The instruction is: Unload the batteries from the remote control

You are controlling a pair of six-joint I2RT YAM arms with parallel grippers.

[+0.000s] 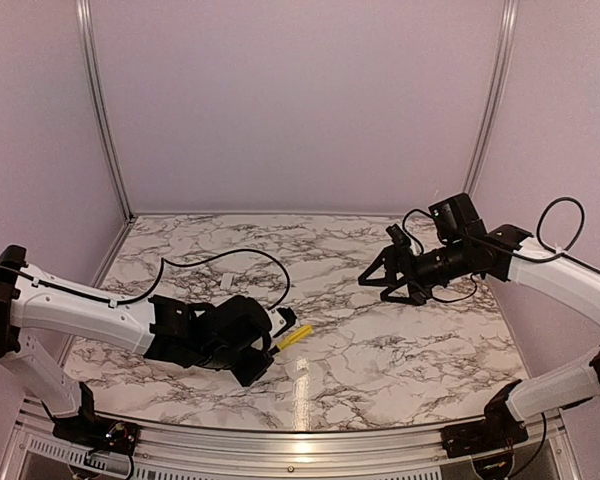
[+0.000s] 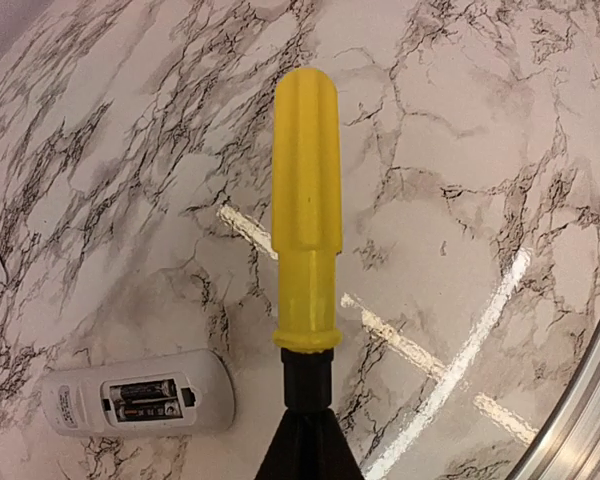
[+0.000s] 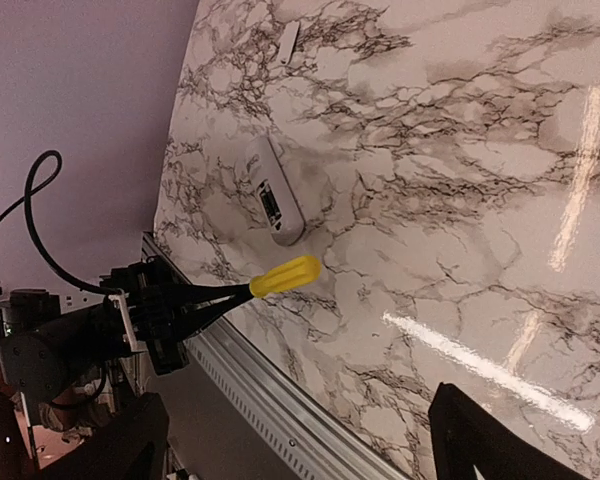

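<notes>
The white remote control (image 2: 135, 403) lies flat on the marble table with its compartment open and facing up. Two dark batteries (image 2: 142, 398) sit side by side inside it. My left gripper (image 2: 305, 420) is shut on the black end of a yellow-handled screwdriver (image 2: 307, 215), whose handle points away from the jaws just right of the remote. In the right wrist view the remote control (image 3: 273, 190) lies just beyond the screwdriver (image 3: 285, 275). My right gripper (image 1: 380, 275) hovers open above the table's right side, far from the remote, with nothing between its fingers.
A small white cover piece (image 1: 228, 283) lies on the table behind the left arm. A black cable (image 1: 230, 258) loops over the table near it. The metal rail (image 1: 300, 440) runs along the near edge, and purple walls enclose the table.
</notes>
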